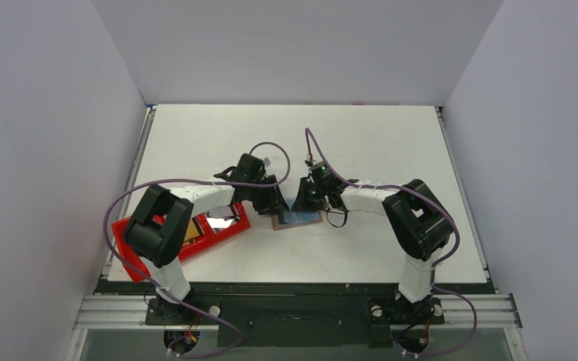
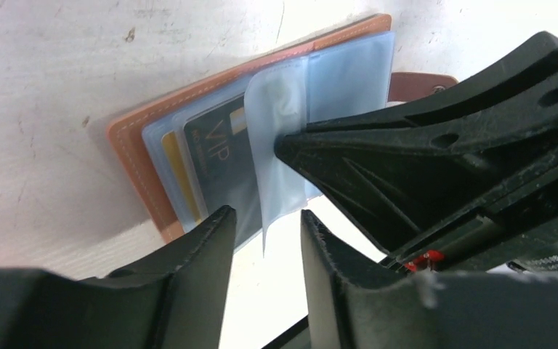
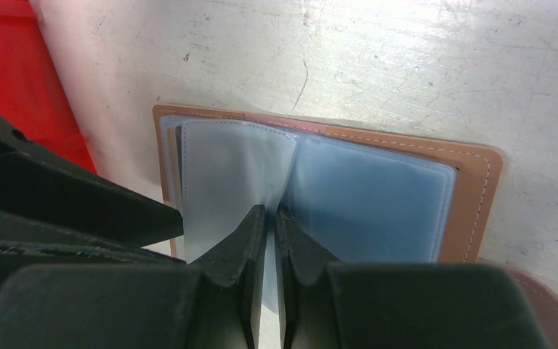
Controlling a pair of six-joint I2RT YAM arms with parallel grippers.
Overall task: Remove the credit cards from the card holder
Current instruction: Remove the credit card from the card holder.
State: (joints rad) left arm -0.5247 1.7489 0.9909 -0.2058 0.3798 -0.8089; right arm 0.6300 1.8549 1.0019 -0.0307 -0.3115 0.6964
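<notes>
Left wrist view: closest is the left gripper (image 2: 261, 218). Its fingers are spread apart, and the loose edge of a clear sleeve (image 2: 280, 116) hangs in the gap, not squeezed. Next, the right gripper (image 3: 270, 214) pinches that same sleeve and lifts it like a page, I think so the pockets under it show. Behind lies the card holder (image 2: 134, 145), open and flat on the table (image 2: 43, 73). It sits between the table's middle and near edge, just beside the red tray (image 1: 211, 242). Its long side runs left to right along that edge, a bit tilted. Its snap tab (image 2: 421, 80) pokes out at one end. The credit cards (image 2: 221, 142) sit tucked in the pockets, a black one on top.
</notes>
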